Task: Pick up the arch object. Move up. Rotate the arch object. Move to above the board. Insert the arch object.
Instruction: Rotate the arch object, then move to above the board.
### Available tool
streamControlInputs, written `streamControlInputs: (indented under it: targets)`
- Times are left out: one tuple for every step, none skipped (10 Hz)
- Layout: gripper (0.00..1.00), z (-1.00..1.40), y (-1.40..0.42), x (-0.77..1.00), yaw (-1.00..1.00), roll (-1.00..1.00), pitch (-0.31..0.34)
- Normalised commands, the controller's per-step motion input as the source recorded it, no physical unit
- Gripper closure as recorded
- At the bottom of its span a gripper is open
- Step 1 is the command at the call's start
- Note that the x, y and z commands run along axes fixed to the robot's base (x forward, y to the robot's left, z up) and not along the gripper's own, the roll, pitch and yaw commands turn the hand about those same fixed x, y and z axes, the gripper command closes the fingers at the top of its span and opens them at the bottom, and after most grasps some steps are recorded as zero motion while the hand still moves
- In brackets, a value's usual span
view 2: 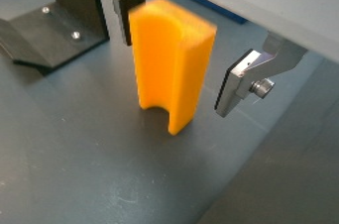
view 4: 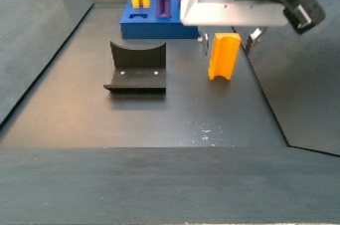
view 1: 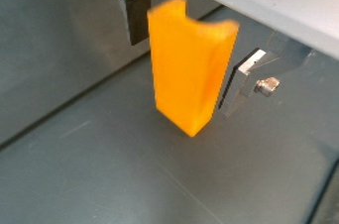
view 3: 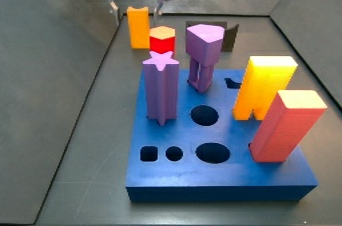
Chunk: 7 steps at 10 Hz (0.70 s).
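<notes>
The arch object [view 2: 172, 64] stands upright on the dark floor [view 2: 119, 178], groove along its full length, off the board [view 3: 214, 165] and beside the fixture [view 4: 135, 68]. The gripper [view 2: 185, 40] straddles it with jaws spread wide. One finger [view 2: 127, 15] sits just beside the block — touching or not, can't tell — and the opposite one [view 2: 245, 77] is clearly apart, so nothing's held.
</notes>
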Motion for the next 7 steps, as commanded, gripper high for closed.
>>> streamControlInputs:
  targets:
    - [1.0,0.0,0.0,0.0,0.05,0.0,-0.027]
    - [1.0,1.0,0.01,0.11,-0.08,-0.13,0.05]
    - [1.0,1.0,0.01,0.11,-0.08,-0.13,0.066]
    - [1.0,1.0,0.01,0.1,-0.07,-0.13,0.085]
    - [1.0,1.0,0.01,0.1,-0.06,-0.13,0.089]
    - [1.0,1.0,0.01,0.1,-0.04,-0.13,0.085]
    - [1.0,1.0,0.01,0.09,-0.04,-0.13,0.077]
